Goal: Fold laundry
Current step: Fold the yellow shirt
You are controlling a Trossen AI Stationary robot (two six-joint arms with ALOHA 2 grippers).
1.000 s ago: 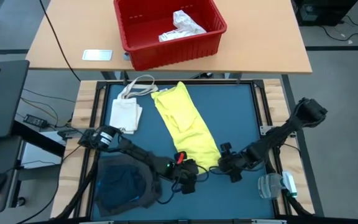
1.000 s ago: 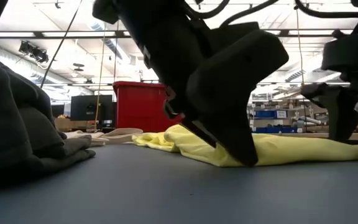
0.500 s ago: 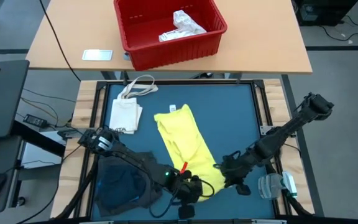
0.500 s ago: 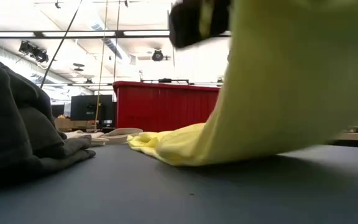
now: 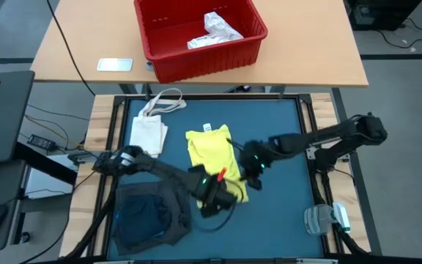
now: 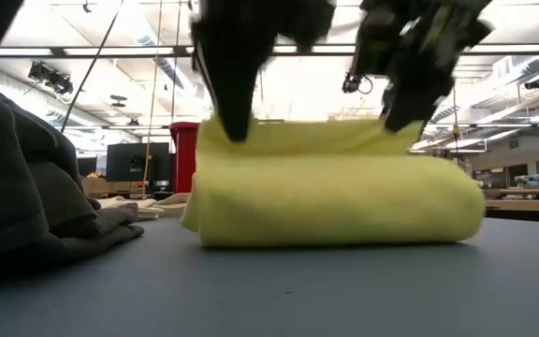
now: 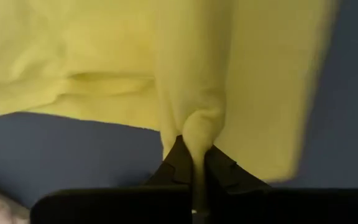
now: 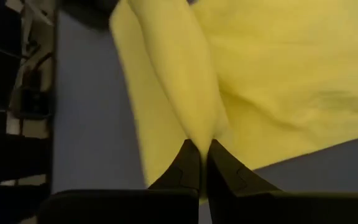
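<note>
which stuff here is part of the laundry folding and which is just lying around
Part of the job:
- long yellow soft garment, pinched by left gripper and right gripper
- dark grey and blue garment pile

Lying about:
- small cream tote bag
- red plastic bin
- clear plastic item

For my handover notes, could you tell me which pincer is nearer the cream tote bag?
Left. The left pincer grips the yellow garment on the side toward the tote bag; the right pincer grips its far side.
</note>
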